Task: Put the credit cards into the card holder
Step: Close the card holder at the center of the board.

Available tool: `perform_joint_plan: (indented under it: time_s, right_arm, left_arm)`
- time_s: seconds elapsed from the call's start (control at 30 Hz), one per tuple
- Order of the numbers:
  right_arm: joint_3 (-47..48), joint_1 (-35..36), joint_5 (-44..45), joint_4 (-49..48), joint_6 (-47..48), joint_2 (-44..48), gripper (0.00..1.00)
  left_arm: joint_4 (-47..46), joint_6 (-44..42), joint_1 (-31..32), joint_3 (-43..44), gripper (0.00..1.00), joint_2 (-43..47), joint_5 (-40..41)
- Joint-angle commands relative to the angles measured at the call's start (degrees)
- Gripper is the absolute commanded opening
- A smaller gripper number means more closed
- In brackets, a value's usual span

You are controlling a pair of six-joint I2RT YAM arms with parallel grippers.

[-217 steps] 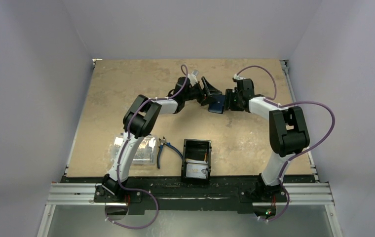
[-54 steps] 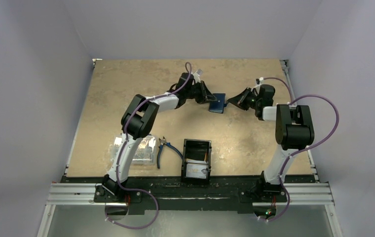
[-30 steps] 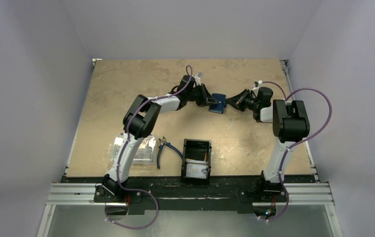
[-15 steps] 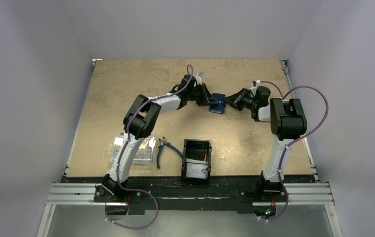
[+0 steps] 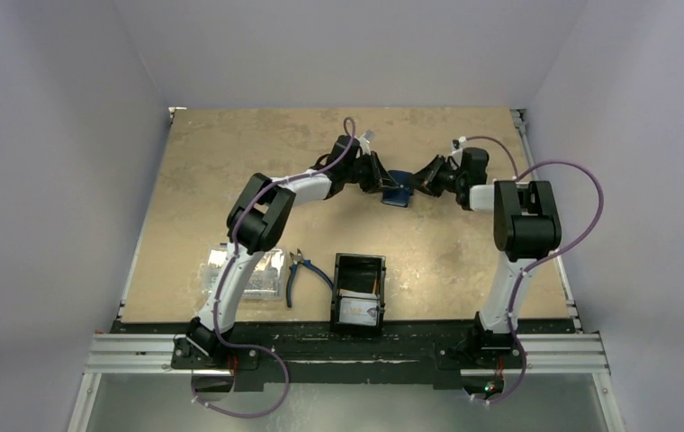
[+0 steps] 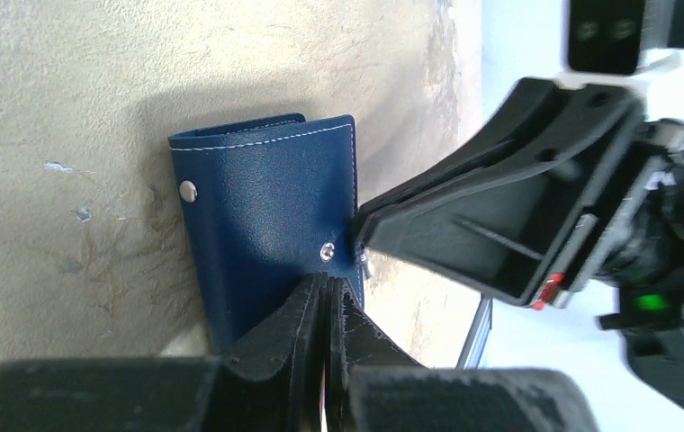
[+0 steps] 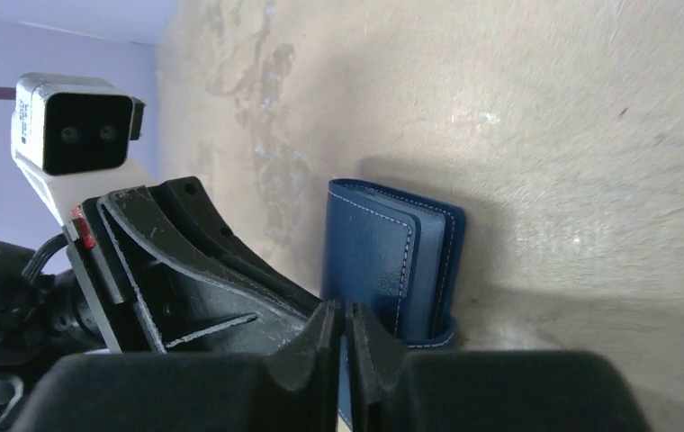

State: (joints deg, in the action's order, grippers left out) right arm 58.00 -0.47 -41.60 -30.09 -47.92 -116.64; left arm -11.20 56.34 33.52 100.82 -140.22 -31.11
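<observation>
The navy blue card holder (image 5: 399,188) lies folded on the table at the far middle. My left gripper (image 5: 383,179) is shut, its tips resting on the holder's face (image 6: 266,207) beside a snap. I cannot tell whether it pinches a flap. My right gripper (image 5: 421,180) meets the holder's opposite edge (image 7: 383,261), its jaws only a sliver apart with blue showing in the gap. In the left wrist view its fingers (image 6: 500,225) touch the holder's right edge, partway along. A white credit card (image 5: 358,311) lies in the black tray (image 5: 337,288) near the arm bases.
A clear plastic box (image 5: 247,274) sits at the near left, with blue-handled pliers (image 5: 307,270) between it and the tray. Both arms stretch to the far middle and face each other across the holder.
My right gripper has slid left up to the card holder's edge, and its jaws have nearly closed. The left gripper has moved down, and the holder has stayed put.
</observation>
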Motion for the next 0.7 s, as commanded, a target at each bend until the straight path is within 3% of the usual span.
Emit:
perform_joint_plan:
  time_s: [0.0, 0.17, 0.27, 0.43, 0.67]
  right_arm:
    - [7.3, 2.2, 11.8, 25.2, 20.8, 10.0, 0.23]
    - [8.4, 4.7, 23.2, 34.1, 27.0, 15.4, 0.48]
    - [11.3, 8.1, 30.4, 39.3, 29.6, 14.1, 0.56]
    - [12.7, 11.2, 36.9, 40.7, 29.2, 13.2, 0.55]
    - [13.6, 12.8, 38.9, 40.3, 29.3, 11.1, 0.44]
  left_arm:
    - [3.2, -2.2, 1.1, -0.9, 0.0, -1.2, 1.2]
    - [3.0, -2.0, 1.1, -0.5, 0.0, -1.6, 0.9]
    - [3.0, -2.1, 1.1, -0.6, 0.0, -1.6, 1.0]
    - [3.1, -2.2, 1.1, -0.8, 0.0, -1.3, 1.0]
    - [2.8, -2.3, 1.2, -0.8, 0.0, -1.4, 0.9]
